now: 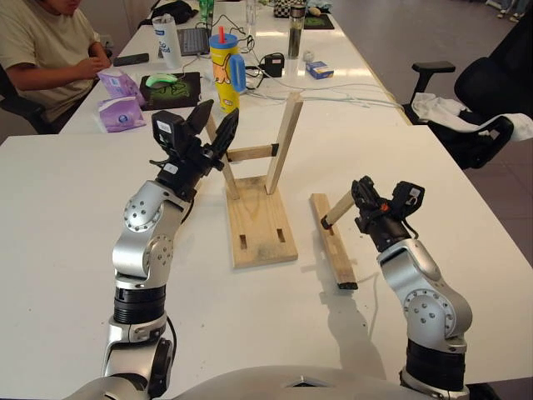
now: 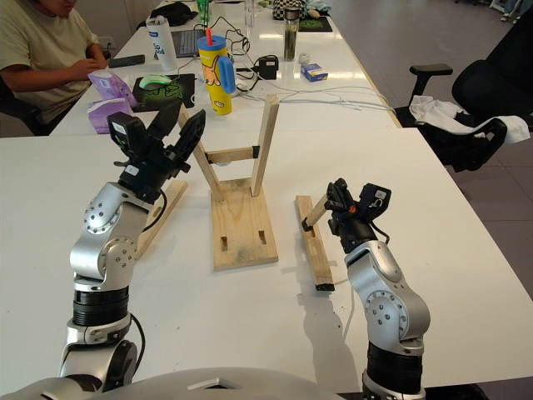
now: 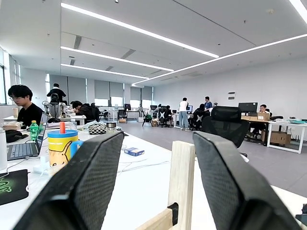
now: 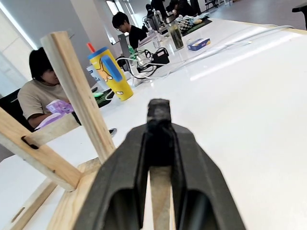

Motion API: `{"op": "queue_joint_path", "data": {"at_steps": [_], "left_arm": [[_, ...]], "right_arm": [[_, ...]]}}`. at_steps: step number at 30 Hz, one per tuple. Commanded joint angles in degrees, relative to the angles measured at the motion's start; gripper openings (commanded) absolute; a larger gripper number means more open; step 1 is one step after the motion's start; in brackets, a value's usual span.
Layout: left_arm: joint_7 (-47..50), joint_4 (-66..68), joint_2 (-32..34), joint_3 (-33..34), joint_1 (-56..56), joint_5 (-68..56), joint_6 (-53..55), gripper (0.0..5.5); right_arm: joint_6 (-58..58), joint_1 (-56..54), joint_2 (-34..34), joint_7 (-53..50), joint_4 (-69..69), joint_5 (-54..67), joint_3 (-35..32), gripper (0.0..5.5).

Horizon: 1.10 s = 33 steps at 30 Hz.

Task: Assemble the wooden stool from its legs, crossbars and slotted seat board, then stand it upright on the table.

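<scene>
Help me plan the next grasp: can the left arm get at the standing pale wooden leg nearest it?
Probably yes: the left gripper is open close by that leg, with nothing between them.

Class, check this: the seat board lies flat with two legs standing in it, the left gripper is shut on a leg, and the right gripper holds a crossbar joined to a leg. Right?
No: the left gripper is open, as the left wrist view shows. The seat board does lie flat with two legs standing in it, and the right gripper holds a crossbar joined to a leg.
</scene>
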Motion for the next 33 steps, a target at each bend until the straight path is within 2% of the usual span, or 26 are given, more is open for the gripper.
{"op": "queue_joint_path", "data": {"at_steps": [1, 13, 24, 33], "left_arm": [[-0.57, 0.92, 1.07, -0.02, 0.75, 0.71, 0.23, 2.67], [-1.42, 0.92, 1.79, -1.26, 1.41, 2.06, 0.24, 2.67], [-0.96, 2.26, 1.41, -0.55, 1.67, 2.27, -0.59, 2.67], [-0.29, 2.05, 1.16, -0.30, 3.13, 2.53, -1.05, 2.67]], "right_arm": [[-2.50, 1.22, 0.23, 1.23, 1.70, -2.97, 0.38, 0.47], [-7.76, 0.63, -0.09, 5.77, 8.49, -8.40, 1.04, 0.46], [-16.06, 3.30, -2.82, 10.66, 13.95, -22.11, 10.57, 0.46], [-21.05, 9.37, -4.57, 15.55, 18.80, -24.47, 11.52, 0.46]]}}
